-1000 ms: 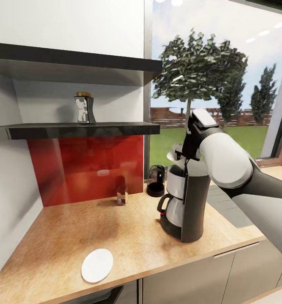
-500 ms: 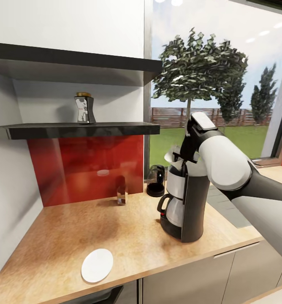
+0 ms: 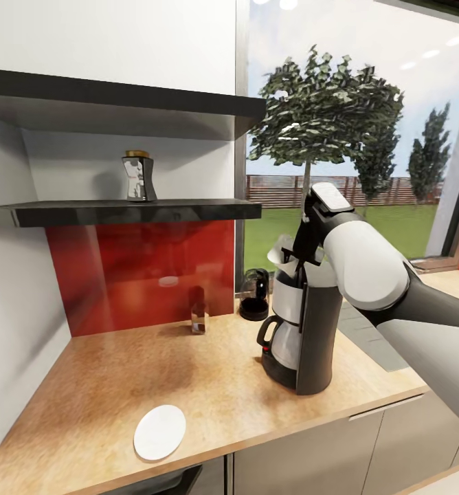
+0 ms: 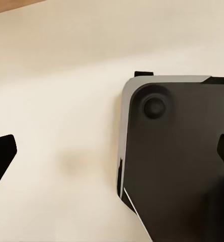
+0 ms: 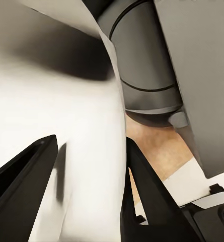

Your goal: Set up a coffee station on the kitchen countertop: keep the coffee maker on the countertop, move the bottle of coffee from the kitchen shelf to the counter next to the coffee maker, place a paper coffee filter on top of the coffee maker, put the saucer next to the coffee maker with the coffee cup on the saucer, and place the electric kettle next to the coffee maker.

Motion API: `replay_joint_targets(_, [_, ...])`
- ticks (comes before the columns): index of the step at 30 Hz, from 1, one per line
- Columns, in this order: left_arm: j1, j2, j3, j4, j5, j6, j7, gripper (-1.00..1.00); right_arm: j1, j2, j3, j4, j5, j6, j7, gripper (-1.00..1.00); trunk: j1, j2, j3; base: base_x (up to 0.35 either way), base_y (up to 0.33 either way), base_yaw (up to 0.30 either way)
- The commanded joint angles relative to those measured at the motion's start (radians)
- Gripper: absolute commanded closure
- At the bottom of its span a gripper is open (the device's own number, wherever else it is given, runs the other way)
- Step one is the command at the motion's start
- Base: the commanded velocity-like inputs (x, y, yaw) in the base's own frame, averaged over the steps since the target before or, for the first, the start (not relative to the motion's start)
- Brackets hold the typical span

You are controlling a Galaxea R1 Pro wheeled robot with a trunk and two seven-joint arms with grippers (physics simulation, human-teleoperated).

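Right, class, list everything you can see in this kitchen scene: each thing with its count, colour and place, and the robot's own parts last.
Wooden countertop: one, light brown, across the foreground.
Black and silver coffee maker: one, on the countertop at right.
White paper coffee filter: one, at the coffee maker's top, in the right gripper.
Round white saucer: one, near the countertop's front edge.
Dark electric kettle: one, at the countertop's back by the window.
Small clear glass: one, against the red backsplash.
Silver coffee bottle with gold lid: one, on the black shelf.
Right gripper: one, black, over the coffee maker.
Left gripper: one, black fingertips, apart.
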Motion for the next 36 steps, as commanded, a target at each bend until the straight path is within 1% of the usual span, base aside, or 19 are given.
replay_joint_targets(1, [0.000,0.000,0.003,0.000,0.001,-0.002,0.001,-1.00,0.000,0.000,0.002,-0.002,-0.010,0.009,-0.010,1.00,0.000,-0.001,0.000,0.026,0.000,0.000])
replay_joint_targets(7, [0.000,-0.001,0.003,0.000,0.001,-0.003,0.004,-1.00,0.000,0.000,0.002,-0.002,-0.009,0.009,-0.011,1.00,0.000,-0.001,0.000,0.154,0.000,0.000])
replay_joint_targets(17, [0.000,0.000,0.003,0.000,0.001,-0.002,0.005,-1.00,0.000,0.000,0.002,-0.002,-0.009,0.009,-0.010,1.00,0.000,-0.001,0.000,0.012,0.000,0.000])
replay_joint_targets(18, [0.000,0.000,0.003,0.000,0.002,-0.002,0.005,-1.00,0.000,0.000,0.002,-0.002,-0.009,0.009,-0.010,-1.00,0.000,-0.001,0.000,0.000,0.000,0.000])
replay_joint_targets(36, [0.002,0.001,0.003,0.000,0.002,-0.002,0.004,-1.00,0.000,0.000,0.002,-0.001,-0.009,0.009,-0.010,-1.00,0.000,-0.001,0.000,0.000,0.000,0.000])
